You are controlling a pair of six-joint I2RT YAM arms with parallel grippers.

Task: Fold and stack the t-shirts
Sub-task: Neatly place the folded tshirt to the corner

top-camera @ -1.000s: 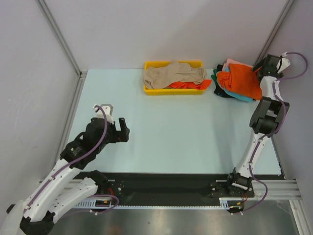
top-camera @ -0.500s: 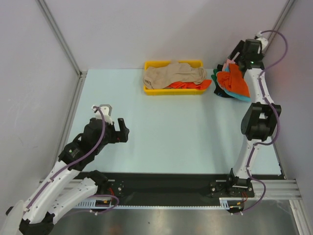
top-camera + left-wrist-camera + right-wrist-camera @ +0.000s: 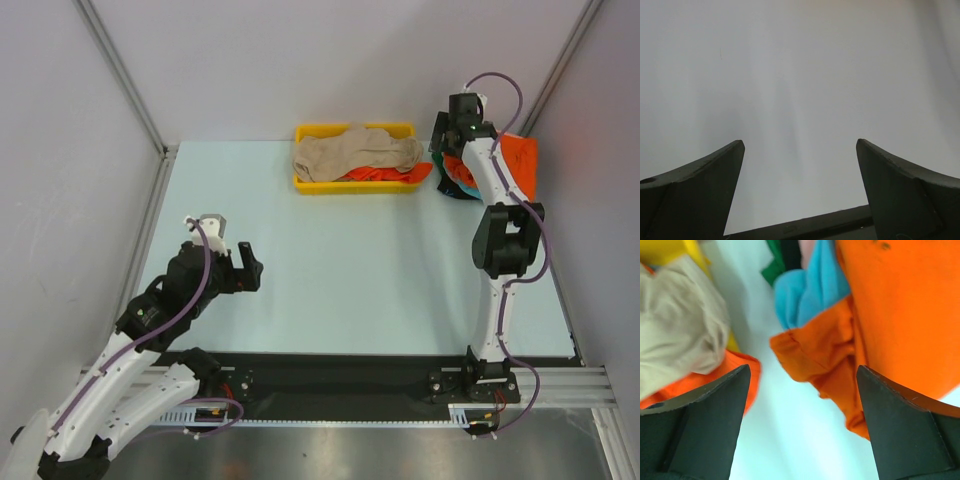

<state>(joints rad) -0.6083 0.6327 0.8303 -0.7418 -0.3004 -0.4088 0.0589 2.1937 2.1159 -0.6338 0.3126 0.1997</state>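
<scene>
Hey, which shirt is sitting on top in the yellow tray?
The beige t-shirt, bunched across the yellow tray. An orange shirt only peeks out beneath it; the other shirts are heaped outside, to the right.

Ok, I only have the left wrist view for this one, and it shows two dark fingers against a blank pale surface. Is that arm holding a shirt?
Observer: No. The left gripper is open and empty. From above, it sits over the left side of the table, well away from all the cloth.
Reviewer: Where are the shirts, then?
Observer: A beige t-shirt lies crumpled in the yellow tray at the far edge.
Reviewer: And the right arm?
Observer: The right gripper is open and points down between that tray and an orange t-shirt that lies over a teal t-shirt at the far right.
</scene>
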